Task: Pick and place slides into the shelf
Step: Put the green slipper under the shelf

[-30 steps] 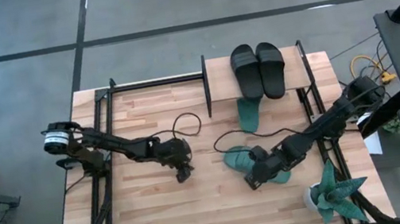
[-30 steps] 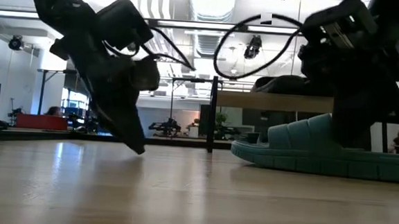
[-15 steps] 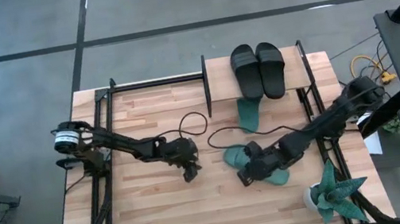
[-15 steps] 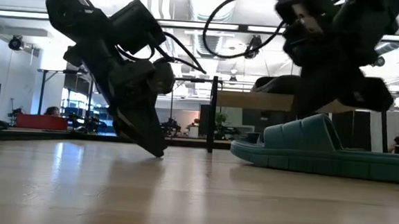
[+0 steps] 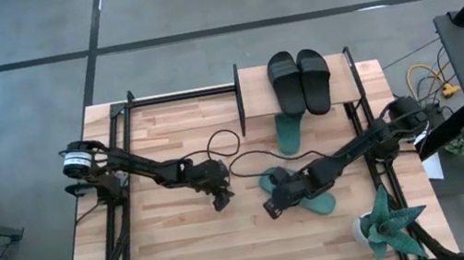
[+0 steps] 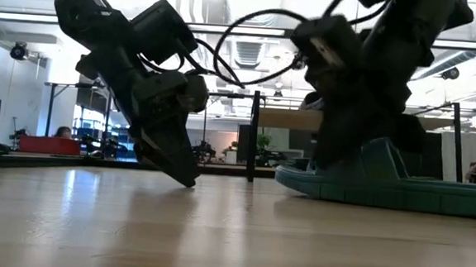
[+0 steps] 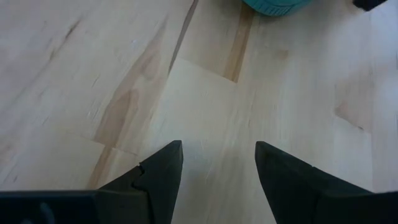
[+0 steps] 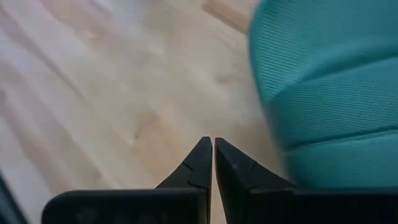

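Observation:
One teal slide (image 5: pixel 322 201) lies sole-down on the table, partly under my right arm; it also shows in the low view (image 6: pixel 384 185). My right gripper (image 5: pixel 270 210) is shut, low over the wood at the slide's left end (image 8: pixel 323 81). My left gripper (image 5: pixel 219 203) is open, tips down near the bare table (image 7: pixel 217 155), left of that slide. The black pair (image 5: pixel 299 82) rests on the shelf's top board (image 5: pixel 255 98). A second teal slide (image 5: pixel 288 132) sticks out from under that board. My right gripper (image 8: pixel 213 146) has its shut fingers over bare wood, right beside the teal slide's rim (image 8: pixel 273 155). Whether a finger's side touches the slide, I cannot tell.
A teal spiky plant (image 5: pixel 387 227) stands at the table's near right corner. Black cables (image 5: pixel 215 142) loop over the table behind both grippers. Black frame rails (image 5: pixel 121 194) run along the left and right sides. Bare wood lies toward the near edge (image 5: pixel 233 251).
My right gripper has travelled toward the table's left, from over the teal slide's middle to its left end. My left gripper has shifted a little to the right, toward the slide, then held still. The slide stays where it was.

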Robot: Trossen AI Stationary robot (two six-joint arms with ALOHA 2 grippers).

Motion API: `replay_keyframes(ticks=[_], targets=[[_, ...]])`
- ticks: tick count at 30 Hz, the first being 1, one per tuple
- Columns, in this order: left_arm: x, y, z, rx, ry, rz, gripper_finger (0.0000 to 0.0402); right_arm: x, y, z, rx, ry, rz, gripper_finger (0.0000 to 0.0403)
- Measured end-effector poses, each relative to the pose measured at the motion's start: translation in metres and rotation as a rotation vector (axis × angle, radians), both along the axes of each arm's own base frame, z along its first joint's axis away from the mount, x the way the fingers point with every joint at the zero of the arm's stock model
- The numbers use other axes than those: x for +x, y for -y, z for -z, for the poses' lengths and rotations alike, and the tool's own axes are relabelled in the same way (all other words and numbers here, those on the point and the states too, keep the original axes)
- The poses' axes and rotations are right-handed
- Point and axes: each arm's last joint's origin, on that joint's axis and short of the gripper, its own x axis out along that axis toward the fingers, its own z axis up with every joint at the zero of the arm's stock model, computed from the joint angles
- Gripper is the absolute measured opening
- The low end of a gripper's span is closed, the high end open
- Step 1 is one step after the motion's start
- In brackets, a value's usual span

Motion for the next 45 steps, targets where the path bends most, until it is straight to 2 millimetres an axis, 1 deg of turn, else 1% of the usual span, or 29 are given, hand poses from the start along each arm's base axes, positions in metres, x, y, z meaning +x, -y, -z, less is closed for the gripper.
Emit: replay_keyframes(ticks=[4, 8, 12, 14, 18, 23, 26, 28, 34, 41, 43, 45], targets=[[0.000, 0.000, 0.000, -0.001, 0.000, 0.000, 0.0191, -0.006, 0.004, 0.004, -0.044, -0.058, 0.089, 0.0013], [0.000, 0.000, 0.000, -0.001, 0.000, 0.000, 0.0191, -0.016, 0.011, -0.001, -0.120, -0.093, 0.223, 0.0013], [0.000, 0.000, 0.000, -0.001, -0.001, 0.000, 0.0191, -0.033, 0.018, -0.005, -0.142, -0.179, 0.397, 0.0013], [0.000, 0.000, 0.000, -0.001, -0.001, 0.000, 0.0191, -0.041, 0.021, -0.005, -0.168, -0.243, 0.440, 0.0013], [0.000, 0.000, 0.000, -0.001, -0.001, -0.001, 0.0191, -0.051, 0.025, -0.005, -0.211, -0.329, 0.477, 0.0013], [0.000, 0.000, 0.000, 0.002, 0.000, 0.000, 0.0191, -0.052, 0.025, -0.005, -0.217, -0.330, 0.492, 0.0013], [0.000, 0.000, 0.000, 0.002, 0.000, 0.000, 0.0191, -0.055, 0.027, -0.005, -0.210, -0.341, 0.556, 0.0013], [0.000, 0.000, 0.000, 0.003, 0.000, 0.000, 0.0191, -0.062, 0.029, -0.005, -0.235, -0.389, 0.603, 0.0013], [0.000, 0.000, 0.000, 0.003, 0.000, -0.001, 0.0191, -0.078, 0.035, -0.008, -0.318, -0.520, 0.674, 0.0013], [0.000, 0.000, 0.000, 0.004, -0.001, -0.001, 0.0191, -0.084, 0.037, -0.010, -0.357, -0.567, 0.697, 0.0013], [0.000, 0.000, 0.000, 0.004, -0.001, -0.001, 0.0191, -0.083, 0.036, -0.012, -0.356, -0.566, 0.692, 0.0013], [0.000, 0.000, 0.000, 0.005, -0.001, -0.001, 0.0191, -0.078, 0.035, -0.019, -0.349, -0.549, 0.642, 0.0013]])
